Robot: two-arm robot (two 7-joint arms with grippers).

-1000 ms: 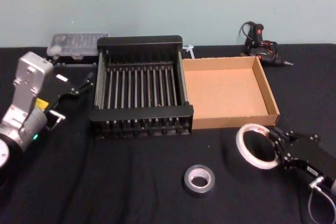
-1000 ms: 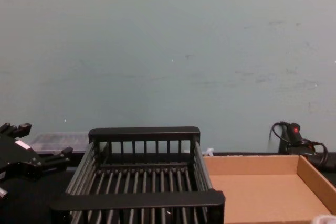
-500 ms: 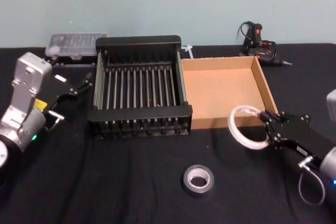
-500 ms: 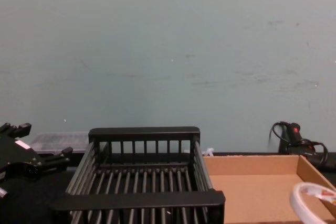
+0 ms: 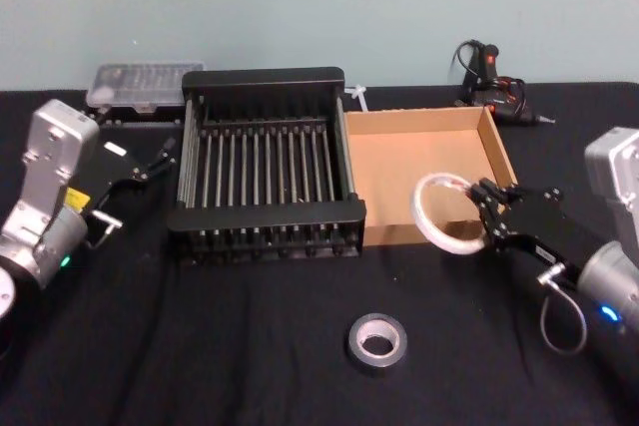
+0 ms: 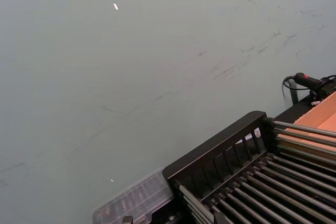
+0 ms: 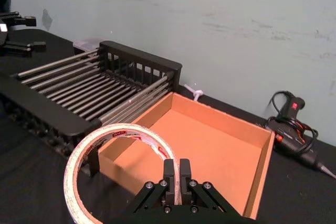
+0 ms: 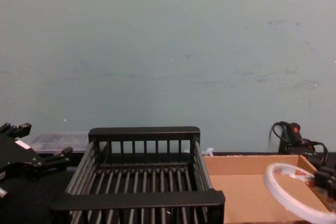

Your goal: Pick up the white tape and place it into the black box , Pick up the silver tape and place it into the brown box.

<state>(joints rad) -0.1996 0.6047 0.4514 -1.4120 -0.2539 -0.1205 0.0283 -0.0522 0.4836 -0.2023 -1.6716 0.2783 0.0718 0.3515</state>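
The worktop [image 5: 250, 346] is covered in black cloth, with a pale green wall [image 5: 319, 7] behind. The right gripper [image 5: 482, 214] pinches the white tape [image 5: 431, 221] over the brown box [image 5: 419, 162]. The left gripper [image 5: 160, 159] waits, jaws apart, beside the black box [image 5: 265, 221].

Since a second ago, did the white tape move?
Yes. The right gripper has carried the white tape toward the robot's left, through the air to the brown box's near wall.
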